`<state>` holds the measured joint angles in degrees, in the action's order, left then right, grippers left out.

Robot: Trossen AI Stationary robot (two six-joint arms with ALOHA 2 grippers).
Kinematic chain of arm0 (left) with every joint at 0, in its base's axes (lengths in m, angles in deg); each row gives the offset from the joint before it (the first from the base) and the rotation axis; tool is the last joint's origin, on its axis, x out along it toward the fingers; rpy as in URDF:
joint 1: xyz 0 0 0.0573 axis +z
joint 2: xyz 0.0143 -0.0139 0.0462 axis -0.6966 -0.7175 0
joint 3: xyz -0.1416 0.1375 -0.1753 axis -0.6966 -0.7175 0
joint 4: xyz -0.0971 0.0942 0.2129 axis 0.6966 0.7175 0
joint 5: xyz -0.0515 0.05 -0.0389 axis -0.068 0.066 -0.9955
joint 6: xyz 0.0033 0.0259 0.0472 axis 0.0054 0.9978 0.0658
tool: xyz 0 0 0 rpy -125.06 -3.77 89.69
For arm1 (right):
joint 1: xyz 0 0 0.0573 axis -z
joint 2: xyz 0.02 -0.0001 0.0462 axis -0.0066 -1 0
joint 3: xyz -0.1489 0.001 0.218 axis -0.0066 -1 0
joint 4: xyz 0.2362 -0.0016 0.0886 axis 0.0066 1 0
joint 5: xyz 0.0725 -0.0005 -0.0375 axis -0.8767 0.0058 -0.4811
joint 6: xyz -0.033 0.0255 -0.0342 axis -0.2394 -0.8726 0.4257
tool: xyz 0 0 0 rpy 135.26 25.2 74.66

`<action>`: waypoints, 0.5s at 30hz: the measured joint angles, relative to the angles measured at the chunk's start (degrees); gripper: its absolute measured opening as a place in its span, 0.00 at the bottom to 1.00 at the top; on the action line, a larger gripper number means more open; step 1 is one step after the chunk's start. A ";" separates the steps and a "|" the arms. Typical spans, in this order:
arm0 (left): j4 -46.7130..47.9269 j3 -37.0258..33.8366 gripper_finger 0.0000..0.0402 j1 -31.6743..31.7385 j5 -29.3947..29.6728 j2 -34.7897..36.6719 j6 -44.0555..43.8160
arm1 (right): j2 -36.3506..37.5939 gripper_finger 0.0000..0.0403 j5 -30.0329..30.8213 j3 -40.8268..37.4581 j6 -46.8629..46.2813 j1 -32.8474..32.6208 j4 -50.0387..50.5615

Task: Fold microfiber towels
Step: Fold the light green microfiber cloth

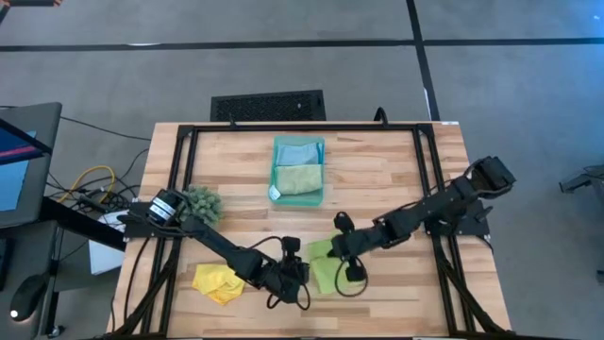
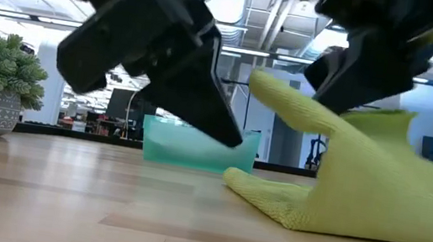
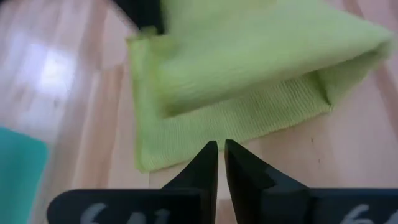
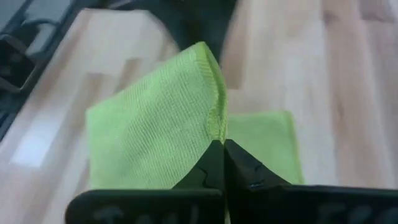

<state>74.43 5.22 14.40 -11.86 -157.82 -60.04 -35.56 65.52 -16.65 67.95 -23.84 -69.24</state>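
A lime green towel [image 1: 321, 253] lies near the table's front edge, between my two grippers. One side of it is raised like a tent [image 2: 311, 109]. My right gripper [image 4: 222, 147] is shut on that raised part. My left gripper [image 3: 221, 148] is shut and empty. Its tips slant down just short of the towel's flat edge [image 3: 205, 134] and hang a little above the wood [image 2: 231, 136]. A yellow towel [image 1: 219, 281] lies crumpled at the front left. A light blue towel [image 1: 298, 151] and a pale sage one [image 1: 298, 178] rest in the teal tray [image 1: 323, 194]. My right gripper pinches the lime towel's hemmed edge [image 4: 216, 127] between its two fingers and comes at it slanting down from the table's right. That edge is lifted clear and the flap rises from it to a peak [image 4: 202, 50]. The towel's other part [image 2: 372, 219] lies flat on the table.
A dark green fuzzy clump [image 1: 201, 201] in a grey pot stands at the left. The teal tray sits at the table's far middle. A black frame [image 1: 179, 170] runs round the tabletop. Bare wood [image 1: 396, 179] lies between the tray and the right arm.
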 joint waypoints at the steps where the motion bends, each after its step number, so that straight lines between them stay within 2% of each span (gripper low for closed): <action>1: -0.09 0.00 0.06 0.07 -0.54 -0.18 -0.26 | 0.01 0.04 0.02 -0.65 -0.64 0.71 -1.08; 6: -0.85 -0.04 0.06 0.85 -2.89 -0.20 -0.48 | 0.05 0.03 1.07 -3.09 -2.90 3.39 -2.53; 10: -5.42 0.02 0.06 1.01 -3.26 -0.90 0.01 | 0.05 0.03 2.18 -3.24 -3.02 4.06 -2.98; 15: -13.55 -0.06 0.06 1.19 -9.26 -4.42 2.99 | 0.05 0.04 1.96 -3.25 -3.56 3.72 -3.94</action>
<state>60.88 5.16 15.59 -21.11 -162.24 -57.05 -35.51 67.48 -19.91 64.39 -20.12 -73.18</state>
